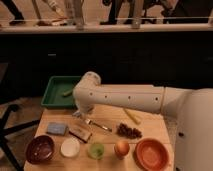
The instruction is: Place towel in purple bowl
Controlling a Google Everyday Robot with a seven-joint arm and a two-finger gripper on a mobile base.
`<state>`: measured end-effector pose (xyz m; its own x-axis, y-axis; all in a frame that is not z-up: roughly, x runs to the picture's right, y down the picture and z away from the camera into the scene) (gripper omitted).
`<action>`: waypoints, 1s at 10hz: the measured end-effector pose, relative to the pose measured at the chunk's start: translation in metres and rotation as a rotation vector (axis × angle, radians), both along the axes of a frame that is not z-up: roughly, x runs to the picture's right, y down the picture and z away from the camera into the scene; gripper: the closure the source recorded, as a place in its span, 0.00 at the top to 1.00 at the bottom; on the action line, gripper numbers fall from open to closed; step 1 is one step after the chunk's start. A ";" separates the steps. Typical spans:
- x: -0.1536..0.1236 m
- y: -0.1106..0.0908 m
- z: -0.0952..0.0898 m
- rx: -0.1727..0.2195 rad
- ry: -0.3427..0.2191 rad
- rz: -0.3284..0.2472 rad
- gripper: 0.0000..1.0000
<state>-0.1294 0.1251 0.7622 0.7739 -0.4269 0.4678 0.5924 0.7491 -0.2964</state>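
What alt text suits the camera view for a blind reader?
A white robot arm stretches across a wooden table, its pincer low beside the green tray. The towel lies just beyond the purple bowl, not in it.

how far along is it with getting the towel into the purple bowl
Nothing looks done: the blue-grey folded towel lies flat on the table, behind the purple bowl, not in it. In hand: nothing that shows; the tool hangs above the table between the green tray and the towel, apparently clear of it. Left: grasp the towel, lift it and drop it into the bowl.
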 end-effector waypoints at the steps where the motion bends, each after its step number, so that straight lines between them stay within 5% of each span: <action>1: -0.007 0.001 -0.007 -0.001 -0.021 -0.014 0.00; 10: -0.009 0.002 -0.008 -0.004 -0.036 -0.021 0.00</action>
<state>-0.1381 0.1267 0.7542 0.7472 -0.4413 0.4970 0.6187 0.7350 -0.2776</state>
